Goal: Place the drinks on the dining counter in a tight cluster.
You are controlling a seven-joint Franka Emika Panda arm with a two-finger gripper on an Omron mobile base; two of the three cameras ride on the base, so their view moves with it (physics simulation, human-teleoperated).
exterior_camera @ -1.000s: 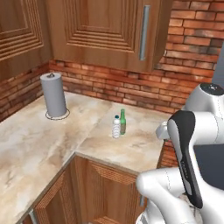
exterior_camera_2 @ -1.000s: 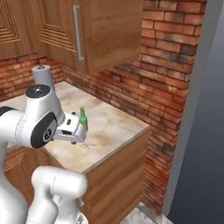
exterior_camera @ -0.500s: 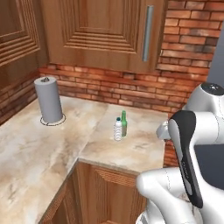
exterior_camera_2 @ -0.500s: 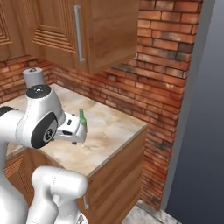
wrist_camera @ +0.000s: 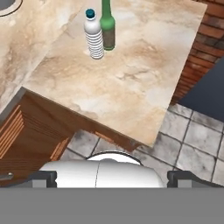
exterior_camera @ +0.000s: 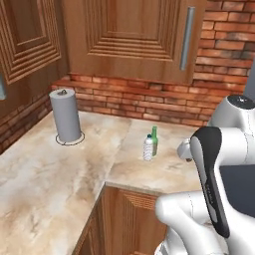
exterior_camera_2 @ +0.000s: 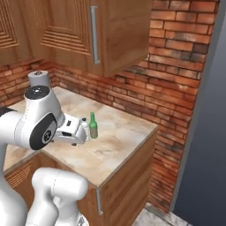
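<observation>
Standing together on the marble desk [exterior_camera: 60, 169] by the brick wall [exterior_camera_2: 145, 97], the water bottle [exterior_camera: 148, 148] and the green bottle [exterior_camera: 154, 141] are just beside each other, possibly touching; my guess is they wait here only as pick-up stock, since this corner is not the dining counter. The claw [exterior_camera_2: 78, 132] hangs well short of them, in front of the desk's edge, fingers spread wide and holding nothing, which suits an approach before a first grasp.

Largest first, the left base view alone gives the grey paper-towel roll [exterior_camera: 65, 115] well apart to the left, and the cabinet door [exterior_camera: 134, 40] above. From the right base view comes the desk's outer end. From the hand view come the floor tiles [wrist_camera: 192, 140] below the edge (and the water bottle's blue cap [wrist_camera: 90, 13]).
</observation>
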